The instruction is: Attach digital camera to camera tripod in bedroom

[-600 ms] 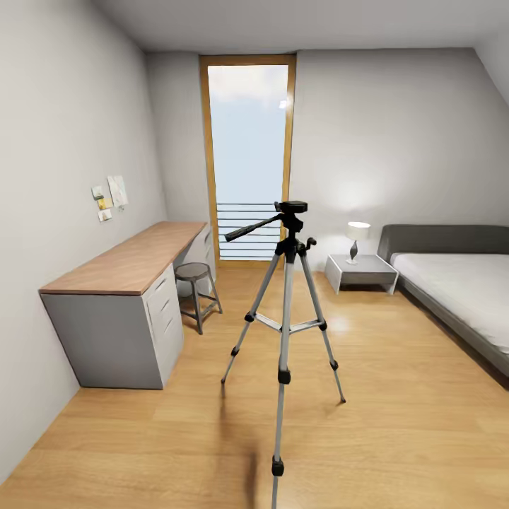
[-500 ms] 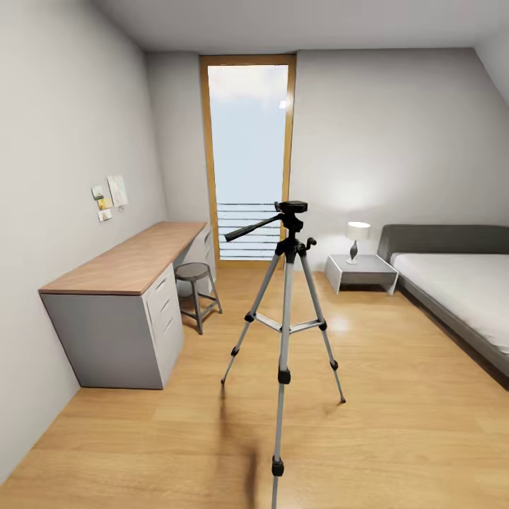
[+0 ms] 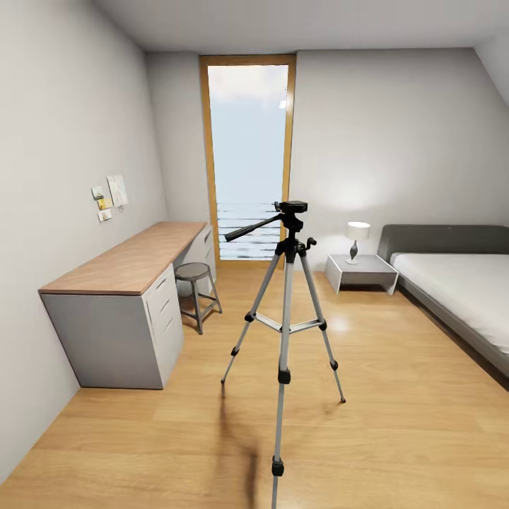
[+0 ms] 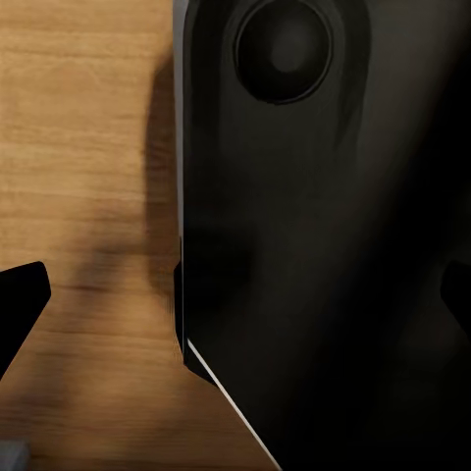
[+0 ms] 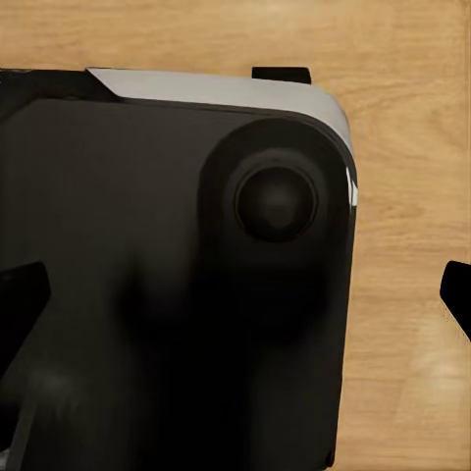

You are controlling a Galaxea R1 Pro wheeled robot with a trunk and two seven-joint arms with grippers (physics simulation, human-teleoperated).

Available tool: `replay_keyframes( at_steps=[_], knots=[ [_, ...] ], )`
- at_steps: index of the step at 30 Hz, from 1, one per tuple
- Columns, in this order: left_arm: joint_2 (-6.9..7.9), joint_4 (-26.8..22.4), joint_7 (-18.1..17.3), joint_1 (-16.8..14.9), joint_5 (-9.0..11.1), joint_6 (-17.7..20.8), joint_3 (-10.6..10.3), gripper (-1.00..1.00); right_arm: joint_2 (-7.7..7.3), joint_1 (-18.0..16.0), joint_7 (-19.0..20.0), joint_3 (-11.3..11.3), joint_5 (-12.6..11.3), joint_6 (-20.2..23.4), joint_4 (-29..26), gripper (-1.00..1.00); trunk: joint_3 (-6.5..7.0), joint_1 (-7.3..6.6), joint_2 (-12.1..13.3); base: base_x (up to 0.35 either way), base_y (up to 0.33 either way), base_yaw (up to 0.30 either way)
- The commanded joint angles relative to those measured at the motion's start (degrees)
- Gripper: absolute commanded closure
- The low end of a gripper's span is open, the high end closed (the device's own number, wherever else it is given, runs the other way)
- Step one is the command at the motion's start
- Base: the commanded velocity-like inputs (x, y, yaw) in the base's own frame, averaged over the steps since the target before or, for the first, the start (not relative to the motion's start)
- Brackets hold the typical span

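Note:
The camera tripod stands on the light wood floor in the middle of the bedroom, straight ahead in the head view. Its silver legs are spread, and the black head on top carries nothing. The long pan handle points left. The digital camera is out of view. In the left wrist view my left gripper is open, its dark fingertips at the picture's two sides, over my own black body and the floor. My right gripper is open in the same way, with fingertips wide apart.
A wood-topped desk runs along the left wall with a round grey stool beside it. A tall wood-framed window is at the back. A nightstand with a lamp and a grey bed stand at the right.

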Motion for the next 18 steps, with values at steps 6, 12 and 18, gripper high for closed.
replay_keyframes(
  at_steps=[6,12,18],
  knots=[
    [0.01,-0.04,-0.19,0.01,0.2,-0.02,0.05,-1.0,0.0,-0.01,0.06,0.02,0.01,0.1,-0.05,-1.0,-0.04,0.0,-0.02,0.0,0.0,0.0],
    [0.01,-0.04,-0.19,0.01,0.2,-0.02,0.05,-1.0,0.0,-0.01,0.06,0.02,0.01,0.1,-0.05,-1.0,-0.04,0.0,-0.02,0.0,0.0,0.0],
    [0.01,-0.04,-0.19,0.01,0.2,-0.02,0.05,-1.0,0.0,-0.01,0.06,0.02,0.01,0.1,-0.05,-1.0,-0.04,0.0,-0.02,0.0,0.0,0.0]
  ],
)
